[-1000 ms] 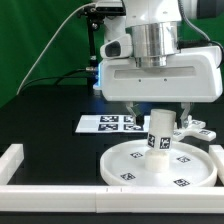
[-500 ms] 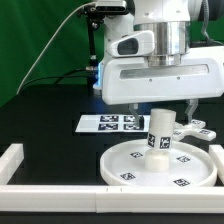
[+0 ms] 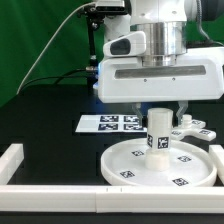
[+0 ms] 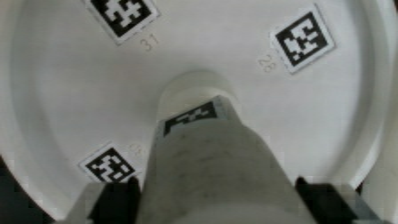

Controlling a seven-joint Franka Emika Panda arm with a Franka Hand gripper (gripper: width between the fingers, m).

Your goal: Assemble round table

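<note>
The large round disc [image 3: 160, 165] lies flat on the black table. The short thick leg [image 3: 159, 133] stands upright at its centre, with a tag on its side. My gripper [image 3: 160, 108] hangs straight above the leg. Its fingers are closed on the leg, and they hold it. In the wrist view the leg [image 4: 214, 150] rises between the two dark pads [image 4: 111, 205], with the disc [image 4: 71, 90] and its tags below. The small cross-shaped foot [image 3: 191, 128] lies behind the disc, on the exterior view's right.
The marker board [image 3: 110, 123] lies flat behind the disc. A white border rail [image 3: 50, 172] runs along the front and up the exterior view's left side. The arm's base stands at the back.
The gripper has closed on the leg. The leg has shifted slightly to the exterior view's left, and the disc has turned a little. The foot has not moved.
</note>
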